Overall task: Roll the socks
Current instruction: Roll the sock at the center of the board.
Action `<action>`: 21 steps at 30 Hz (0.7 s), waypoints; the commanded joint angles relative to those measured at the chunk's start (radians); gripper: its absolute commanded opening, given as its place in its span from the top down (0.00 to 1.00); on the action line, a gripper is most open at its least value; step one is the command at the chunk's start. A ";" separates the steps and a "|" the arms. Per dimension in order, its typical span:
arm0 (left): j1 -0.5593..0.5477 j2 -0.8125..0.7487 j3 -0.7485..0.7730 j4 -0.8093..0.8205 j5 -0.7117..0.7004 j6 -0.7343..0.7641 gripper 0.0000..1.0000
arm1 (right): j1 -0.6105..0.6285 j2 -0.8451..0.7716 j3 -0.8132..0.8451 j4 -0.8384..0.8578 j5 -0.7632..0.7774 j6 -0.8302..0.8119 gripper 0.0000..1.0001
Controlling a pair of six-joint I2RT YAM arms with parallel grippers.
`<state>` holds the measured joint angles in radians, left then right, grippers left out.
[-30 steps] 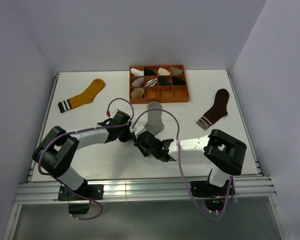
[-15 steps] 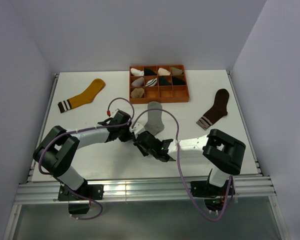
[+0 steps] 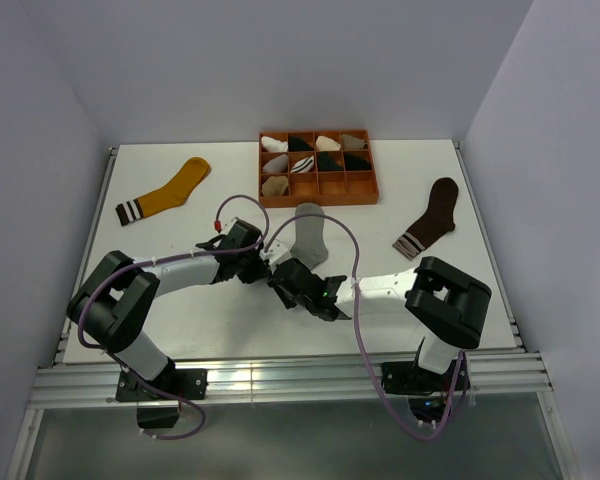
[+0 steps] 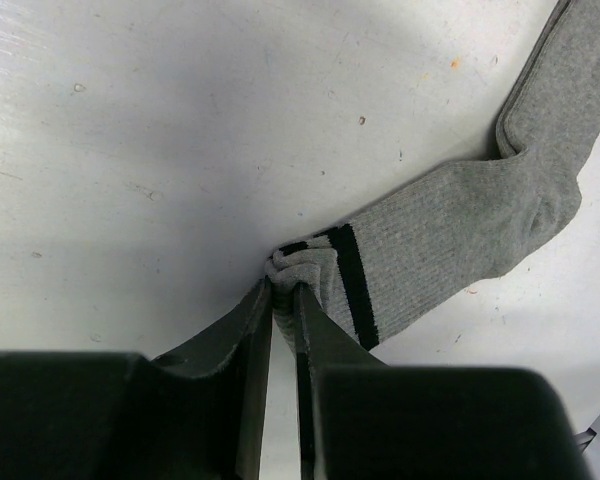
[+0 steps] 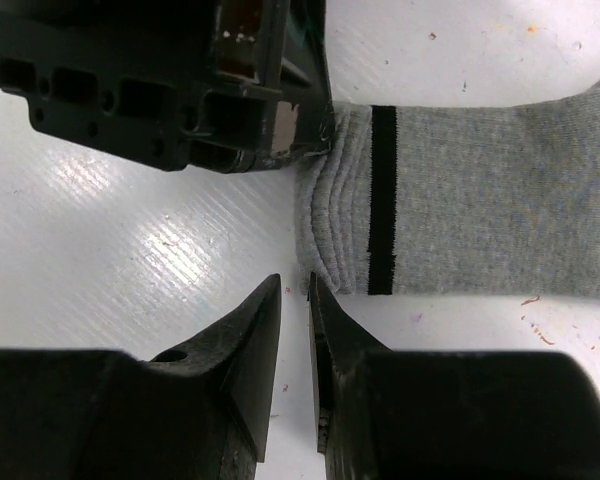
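The grey sock [image 3: 308, 235] lies mid-table, toe toward the tray, its black-striped cuff bunched at the near end. My left gripper [image 3: 265, 262] is shut on that bunched cuff corner [image 4: 283, 290]; the grey sock [image 4: 450, 240] stretches away to the upper right. My right gripper [image 3: 280, 276] sits just beside the cuff's other corner. Its jaws [image 5: 295, 285] stand a narrow gap apart, with only bare table between them. One fingertip [image 5: 320, 300] is close against the grey sock [image 5: 480, 210]. A mustard-yellow sock [image 3: 170, 190] lies far left and a dark brown sock [image 3: 432, 218] far right.
An orange compartment tray [image 3: 318, 203] with several small white, black and beige bundles stands at the back centre, just beyond the grey sock's toe. The left gripper's black body [image 5: 180, 90] fills the top of the right wrist view. White walls close in the table's sides.
The right gripper has crept slightly toward the grey sock's cuff. The left gripper keeps its hold and the socks have not moved.
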<state>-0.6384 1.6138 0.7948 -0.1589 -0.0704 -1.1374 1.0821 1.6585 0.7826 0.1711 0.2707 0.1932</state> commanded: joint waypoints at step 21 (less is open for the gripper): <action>-0.001 0.061 -0.014 -0.100 -0.045 0.050 0.82 | -0.016 0.083 0.089 -0.048 0.047 0.012 0.69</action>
<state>-0.6384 1.6192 0.8009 -0.1616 -0.0681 -1.1336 1.0725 1.7103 0.8364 0.1417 0.2779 0.2001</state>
